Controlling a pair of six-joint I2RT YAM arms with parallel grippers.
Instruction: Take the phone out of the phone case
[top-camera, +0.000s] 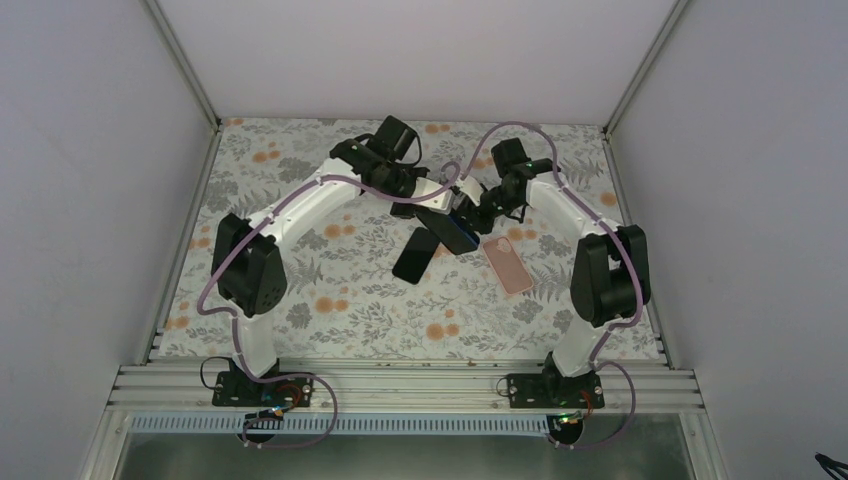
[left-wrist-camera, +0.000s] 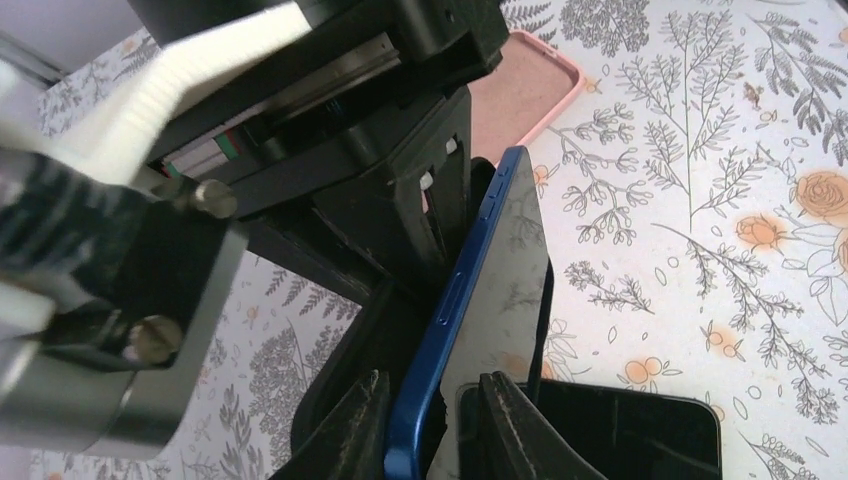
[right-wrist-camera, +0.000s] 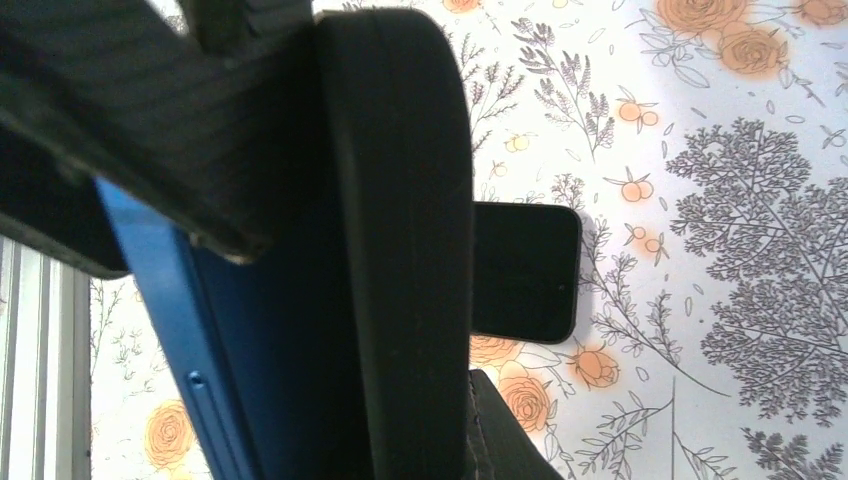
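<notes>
Blue phone is up off the table, held by the right gripper. The left gripper jaws are part open around one end and the right gripper jaws are clamped on it. Pink case lies flat on the table, apart from it, with a black phone lying nearby.

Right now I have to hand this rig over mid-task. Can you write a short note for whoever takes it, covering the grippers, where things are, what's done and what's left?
Left gripper: part open around one end of the blue phone, which is held on edge above the table.
Right gripper: shut on the same phone's other end.
Pink case: empty, flat on the table to the phone's right.
Black slab: flat on the table just near of the grippers. It is a phone.
Done: the blue phone is partly out of its black case.
Left: probably grip the phone, pull it out of the black case, then set it down.
</notes>
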